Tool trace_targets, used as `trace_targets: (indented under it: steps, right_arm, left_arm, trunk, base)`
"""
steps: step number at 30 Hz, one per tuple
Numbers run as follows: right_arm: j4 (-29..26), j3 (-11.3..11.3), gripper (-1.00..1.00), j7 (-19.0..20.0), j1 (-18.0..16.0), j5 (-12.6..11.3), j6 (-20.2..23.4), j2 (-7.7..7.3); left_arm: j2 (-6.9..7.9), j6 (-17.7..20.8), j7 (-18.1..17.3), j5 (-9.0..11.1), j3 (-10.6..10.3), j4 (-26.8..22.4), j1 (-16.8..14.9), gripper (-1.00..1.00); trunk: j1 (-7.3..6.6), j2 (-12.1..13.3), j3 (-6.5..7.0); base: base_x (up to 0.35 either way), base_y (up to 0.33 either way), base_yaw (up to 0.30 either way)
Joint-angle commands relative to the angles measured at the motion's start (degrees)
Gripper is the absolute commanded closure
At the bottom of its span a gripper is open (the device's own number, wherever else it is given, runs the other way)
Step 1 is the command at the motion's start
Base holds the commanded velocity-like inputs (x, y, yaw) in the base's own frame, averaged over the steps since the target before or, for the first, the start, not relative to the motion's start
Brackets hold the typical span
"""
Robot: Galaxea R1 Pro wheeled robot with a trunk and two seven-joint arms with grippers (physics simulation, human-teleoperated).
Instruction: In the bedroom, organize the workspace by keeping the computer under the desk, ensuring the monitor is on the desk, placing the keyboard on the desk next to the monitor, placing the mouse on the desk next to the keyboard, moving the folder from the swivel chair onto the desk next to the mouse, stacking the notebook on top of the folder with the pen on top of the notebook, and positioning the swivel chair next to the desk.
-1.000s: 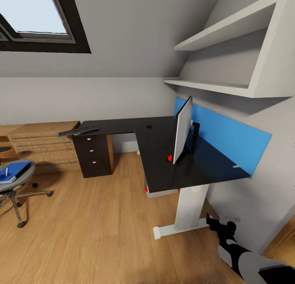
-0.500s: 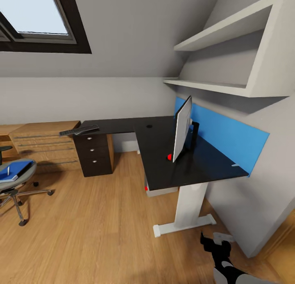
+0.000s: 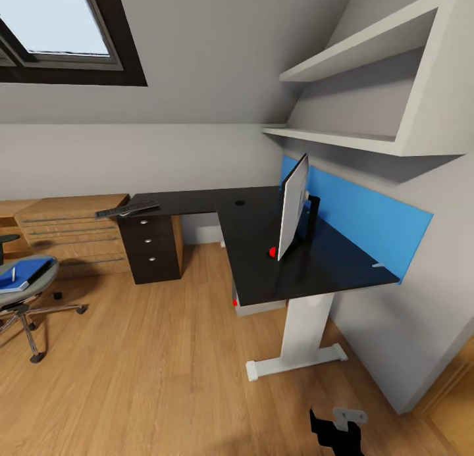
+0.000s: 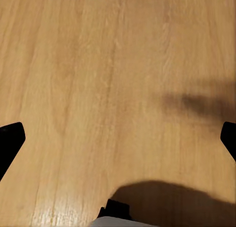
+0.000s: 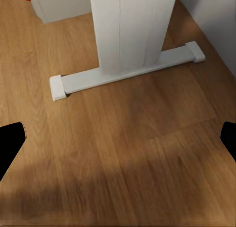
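Head view takes in an L-shaped black desk (image 3: 263, 245) standing on a white leg (image 3: 303, 334) with a flat foot on the wooden floor (image 3: 151, 377). A monitor (image 3: 293, 206) stands upright near the desk's back edge, seen almost edge-on, just in front of the blue panel (image 3: 368, 222) on the wall. A small red thing (image 3: 272, 252), too small to name, lies on the desk beside the monitor's lower corner. The keyboard (image 3: 126, 210) rests at the desk's far left end, above a dark drawer unit (image 3: 150, 245), with a wooden chest of drawers (image 3: 72, 235) beside it. Well apart from the desk, at the left edge of the frame, the swivel chair (image 3: 23, 298) carries a blue folder (image 3: 25, 273) on its seat, with a pen (image 3: 13, 274) lying on top. White shelves (image 3: 355, 94) hang above the desk.

The right gripper (image 3: 337, 430) shows at the bottom edge over the floor. In the right wrist view its fingers (image 5: 10, 141) sit wide apart with nothing between them, above the desk's leg (image 5: 130, 30) and foot. In the left wrist view the left gripper (image 4: 118, 143) is likewise spread and empty over bare floor.
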Motion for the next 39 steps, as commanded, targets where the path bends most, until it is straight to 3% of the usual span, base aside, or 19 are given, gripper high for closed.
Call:
trace_targets:
  steps: [1,11,21,32,39]
  right_arm:
    - [0.13,0.48,-1.00,0.10,0.01,-0.39,-0.17,0.03]
    - [0.19,0.47,-1.00,0.81,0.47,-0.41,0.01,0.22]
    - [0.19,0.46,-1.00,0.81,0.68,-0.57,-0.03,0.21]
    - [0.19,0.55,-1.00,0.76,0.70,-0.52,-0.26,1.43]
    - [0.12,0.54,-1.00,0.59,0.70,-0.43,-0.39,2.20]
  left_arm:
    - [0.04,0.00,0.02,0.25,-0.02,-0.22,0.01,-1.00]
    - [0.48,0.18,0.49,1.95,0.22,-6.37,-0.05,-1.00]
    - [0.57,-0.34,0.02,2.76,0.29,-8.90,-0.06,-1.00]
    - [0.52,-0.56,-1.04,6.06,0.35,-8.24,-0.06,-1.00]
    - [0.43,-0.55,-1.72,6.85,0.25,-7.59,-0.06,-1.00]
  trunk:
    - [0.00,-0.03,-0.05]
    - [0.00,-0.03,-0.05]
    - [0.00,-0.03,-0.05]
    - [0.00,-0.03,0.06]
    - [0.00,-0.03,0.15]
  base:
    - [0.000,0.000,0.000]
    - [0.000,0.000,0.000]
    - [0.000,0.000,0.000]
    - [0.000,0.000,-0.061]
    - [0.000,0.000,-0.217]
